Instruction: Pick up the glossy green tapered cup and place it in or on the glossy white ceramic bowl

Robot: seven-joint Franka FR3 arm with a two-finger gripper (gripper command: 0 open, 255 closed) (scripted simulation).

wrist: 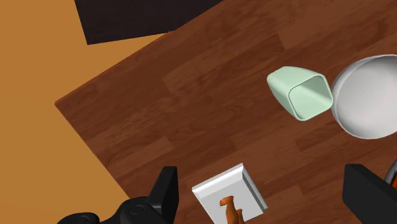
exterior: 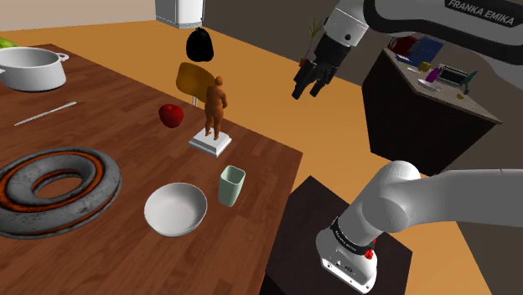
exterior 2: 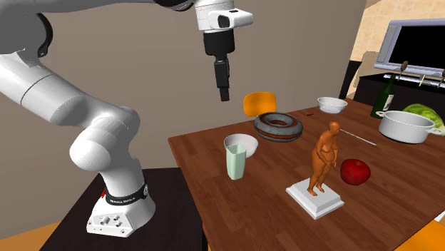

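A pale green tapered cup [exterior: 231,185] [exterior 2: 236,161] [wrist: 300,93] stands upright on the brown wooden table [exterior: 109,251], close to its edge. Right beside it sits the white bowl [exterior: 175,209] [exterior 2: 240,141] [wrist: 369,95], with nothing in it. My black gripper [exterior: 308,84] [exterior 2: 223,89] [wrist: 267,203] hangs high above the table, well away from the cup, pointing down. Its fingers [wrist: 167,188] stand wide apart with nothing between them.
An orange figurine on a white base [exterior: 215,109] [exterior 2: 322,160] [wrist: 229,197] stands under the gripper. A red apple [exterior: 172,114], a grey and orange ring [exterior: 54,186], a pot [exterior: 32,69] and a knife [exterior: 46,112] lie farther along the table. The dark stand [exterior: 310,218] adjoins the table edge.
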